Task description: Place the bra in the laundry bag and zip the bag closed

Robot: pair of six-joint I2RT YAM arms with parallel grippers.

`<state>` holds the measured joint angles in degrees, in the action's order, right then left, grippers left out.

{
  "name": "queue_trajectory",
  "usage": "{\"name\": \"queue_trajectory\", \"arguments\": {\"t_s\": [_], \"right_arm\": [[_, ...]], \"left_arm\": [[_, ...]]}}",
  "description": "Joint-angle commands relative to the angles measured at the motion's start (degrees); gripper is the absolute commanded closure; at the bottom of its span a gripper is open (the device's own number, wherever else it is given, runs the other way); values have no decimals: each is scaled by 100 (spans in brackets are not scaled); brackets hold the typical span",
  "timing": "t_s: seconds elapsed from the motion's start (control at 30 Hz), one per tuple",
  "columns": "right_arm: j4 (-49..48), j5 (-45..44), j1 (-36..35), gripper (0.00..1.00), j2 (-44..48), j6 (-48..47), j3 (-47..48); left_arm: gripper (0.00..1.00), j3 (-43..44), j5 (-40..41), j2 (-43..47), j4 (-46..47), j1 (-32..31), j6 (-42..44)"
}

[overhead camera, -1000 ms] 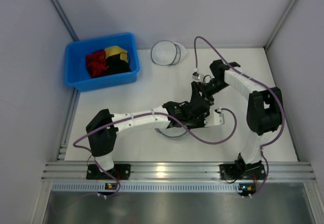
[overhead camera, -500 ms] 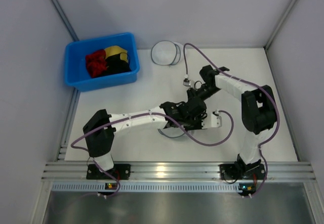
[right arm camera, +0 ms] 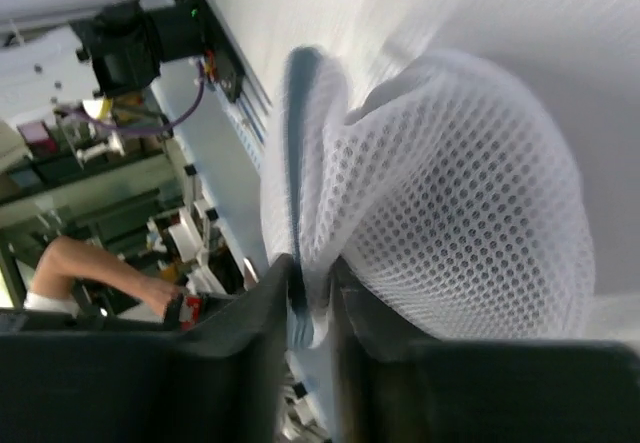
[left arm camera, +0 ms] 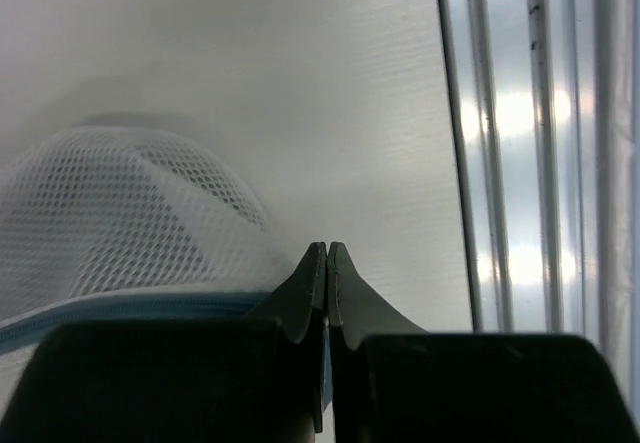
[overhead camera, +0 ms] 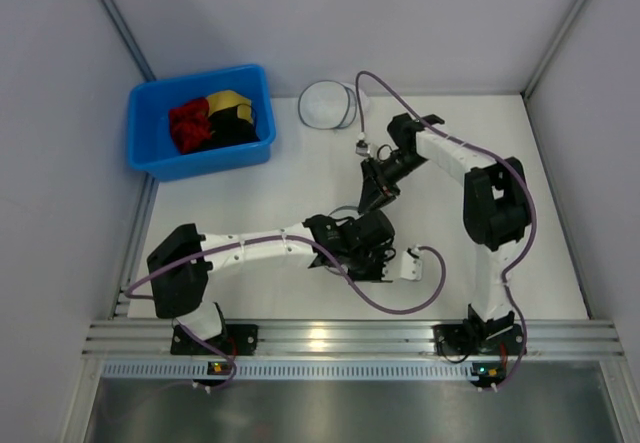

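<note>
The laundry bag (right arm camera: 470,213) is white mesh with a blue zip band. In the right wrist view its rim is folded up between my right gripper's (right arm camera: 312,263) fingers, which are slightly open around it. In the left wrist view the bag (left arm camera: 110,223) bulges to the left of my left gripper (left arm camera: 327,248). Its jaws are pressed together, with a sliver of the blue zip band between them. In the top view the two grippers are close together mid-table, the right (overhead camera: 373,196) one behind the left, and they cover most of the bag. The bra shows in no view.
A blue bin (overhead camera: 150,158) at the back left holds red, yellow and black garments. A second round white mesh case (overhead camera: 328,103) lies at the back centre. Purple cables loop around both arms. Metal rails (left arm camera: 540,163) run along the table's near edge.
My right gripper has moved left towards the bag and partly closed around its rim. My left gripper has drawn back towards the near edge, still shut.
</note>
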<state>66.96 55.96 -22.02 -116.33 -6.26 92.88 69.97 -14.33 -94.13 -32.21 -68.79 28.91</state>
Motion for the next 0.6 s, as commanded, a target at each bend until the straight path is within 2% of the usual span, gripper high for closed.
{"name": "queue_trajectory", "arguments": {"t_s": [0.0, 0.13, 0.17, 0.37, 0.57], "right_arm": [[-667, -77, 75, 57, 119, 2, 556], [-386, -568, 136, 28, 470, -199, 486], [-194, -630, 180, 26, 619, -313, 459], [151, -745, 602, 23, 1234, -315, 39], [300, -394, 480, 29, 1298, -656, -769]], "left_arm": [[100, 190, -470, 62, -524, -266, -428], [100, 867, -202, -272, -524, 41, -587], [100, 999, -185, -386, -524, 102, -631], [100, 1773, 175, -781, -515, 332, -430], [100, 2222, 387, -1063, -515, 332, -61]]}}
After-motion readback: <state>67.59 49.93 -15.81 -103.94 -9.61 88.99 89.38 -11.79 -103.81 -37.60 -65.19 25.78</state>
